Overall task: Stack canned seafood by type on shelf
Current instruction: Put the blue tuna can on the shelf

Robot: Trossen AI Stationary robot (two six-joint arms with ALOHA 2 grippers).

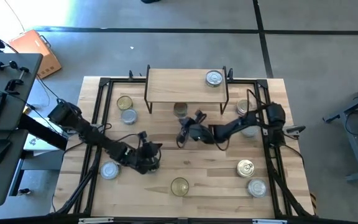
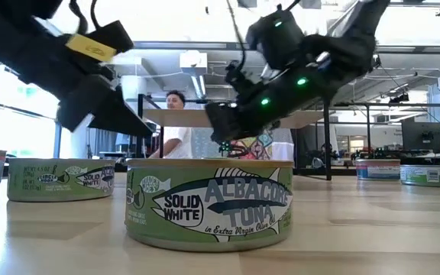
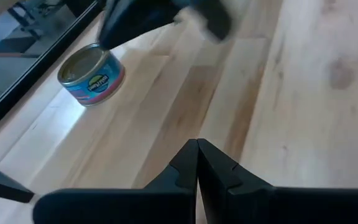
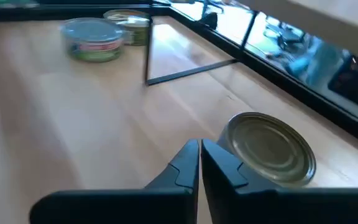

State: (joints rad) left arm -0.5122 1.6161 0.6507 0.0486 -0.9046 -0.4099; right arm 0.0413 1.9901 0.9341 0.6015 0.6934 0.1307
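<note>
The shelf (image 1: 179, 84) stands at the table's far middle with one silver tin (image 1: 214, 78) on top. More canned seafood sits on the table: a gold-topped tin (image 1: 180, 110) by the shelf's front edge, two tins (image 1: 127, 109) to the shelf's left, and others near the front. My right gripper (image 1: 182, 134) is shut with nothing in it at mid-table. The gold-topped tin (image 4: 269, 149) lies just beyond and beside its fingertips (image 4: 199, 155). My left gripper (image 3: 197, 155) is shut with nothing in it, low over bare wood left of centre (image 1: 153, 152).
A green-labelled albacore tin (image 2: 208, 202) stands at the near edge, with a second one (image 2: 59, 179) to its left. A pink-labelled tin (image 3: 92, 74) lies beyond my left gripper. Two tins (image 1: 251, 177) stand near right and two (image 1: 246, 115) far right. A person (image 2: 176, 130) is behind the table.
</note>
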